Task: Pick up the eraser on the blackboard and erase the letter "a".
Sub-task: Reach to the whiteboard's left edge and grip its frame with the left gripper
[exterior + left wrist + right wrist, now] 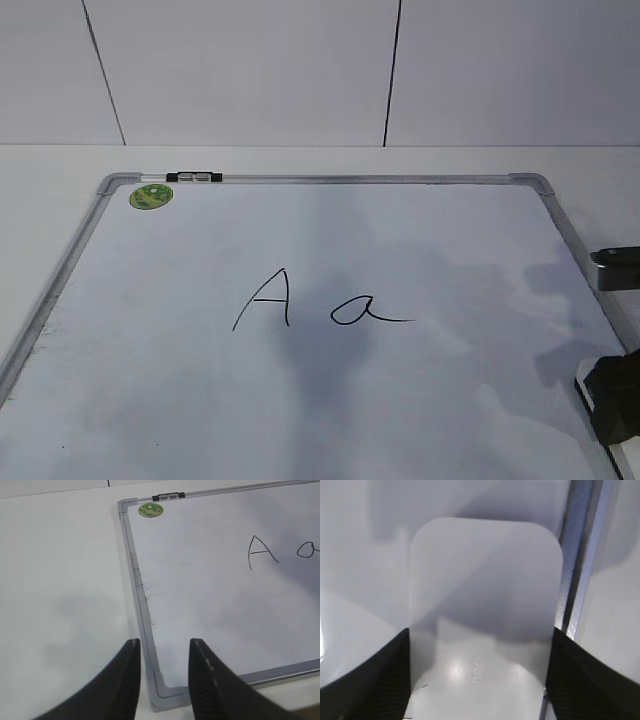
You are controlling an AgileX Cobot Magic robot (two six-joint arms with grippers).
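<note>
The blackboard (pixel 330 180) lies flat on the white table. The letter "a" (pixel 365 311) is written near its middle, to the right of a capital "A" (pixel 265 298). The eraser (pixel 485 595) lies on the board by its right frame. Its white edge shows in the exterior view (pixel 583 385). My right gripper (pixel 479 645) (pixel 612 400) is down over the eraser with both jaws against its long sides. My left gripper (pixel 164 645) is open and empty above the board's near left corner (pixel 170 695). The "a" is cut off by the edge of the left wrist view (pixel 310 550).
A round green sticker (pixel 151 196) and a small black-and-silver clip (pixel 195 177) sit at the board's far left corner. The board's grey frame (pixel 580 555) runs just right of the eraser. A white wall stands behind the table. Part of my right arm (pixel 615 268) shows at the right edge.
</note>
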